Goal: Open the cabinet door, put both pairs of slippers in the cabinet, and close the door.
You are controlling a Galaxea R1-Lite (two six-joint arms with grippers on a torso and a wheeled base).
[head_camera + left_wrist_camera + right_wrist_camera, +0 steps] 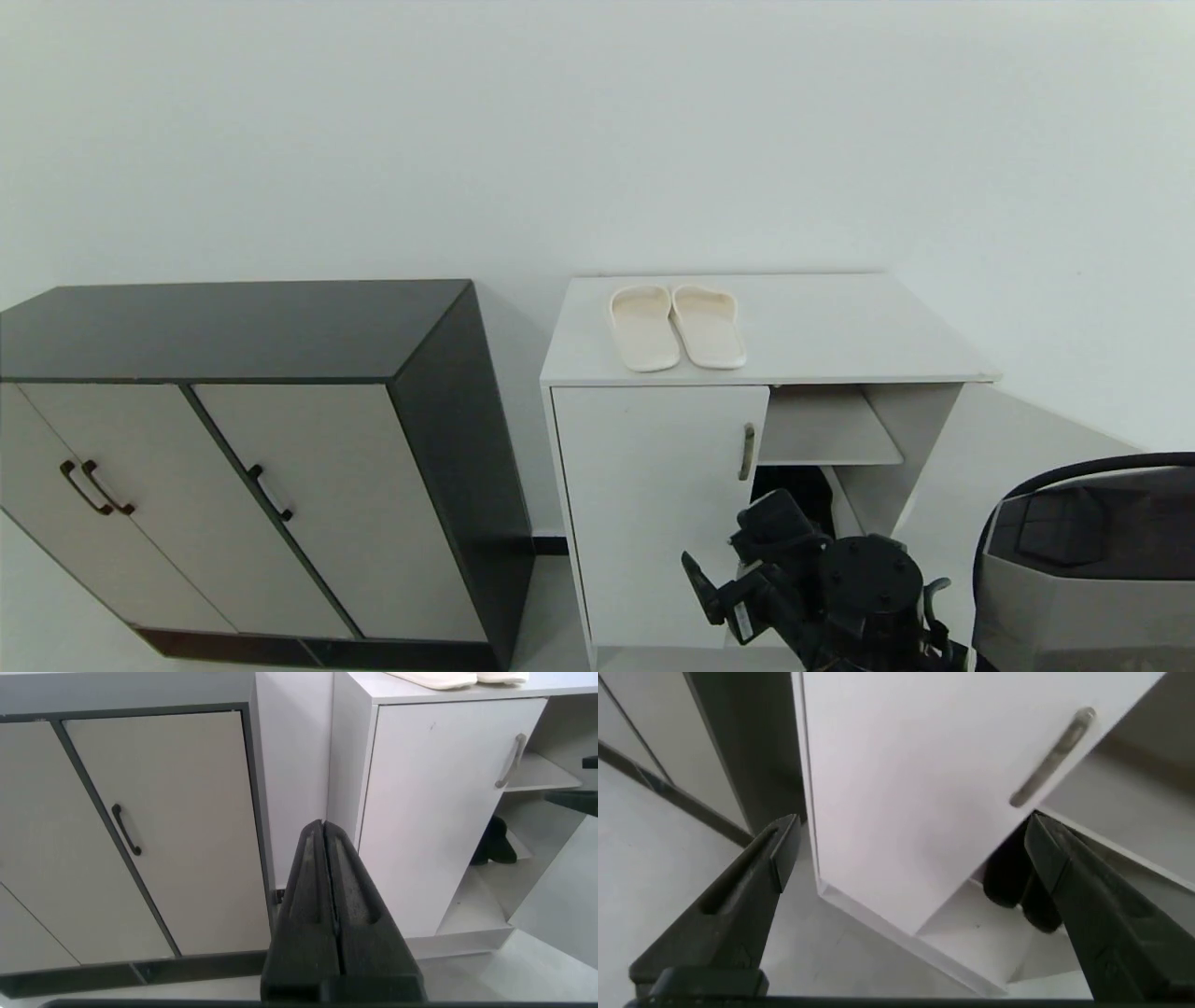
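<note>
A cream pair of slippers (pixel 677 327) lies on top of the white cabinet (pixel 840 327). Its door (pixel 653 504) is closed, with a metal handle (pixel 747 452) on the door's right edge. A dark pair of slippers (pixel 1022 882) stands in the open lower shelf to the right of the door, also seen as dark slippers (pixel 495 845) from the left wrist. My right gripper (pixel 738 551) hangs low in front of the door, open, its fingers (pixel 757 887) spread before the door below the handle (pixel 1052 756). My left gripper (pixel 322 831) is shut and empty, facing the gap between the two cabinets.
A black-topped cabinet (pixel 233 467) with grey doors stands to the left of the white one, with a narrow gap between them. An open upper shelf (pixel 826 429) sits right of the door. A grey and black rounded object (pixel 1092 560) is at the lower right.
</note>
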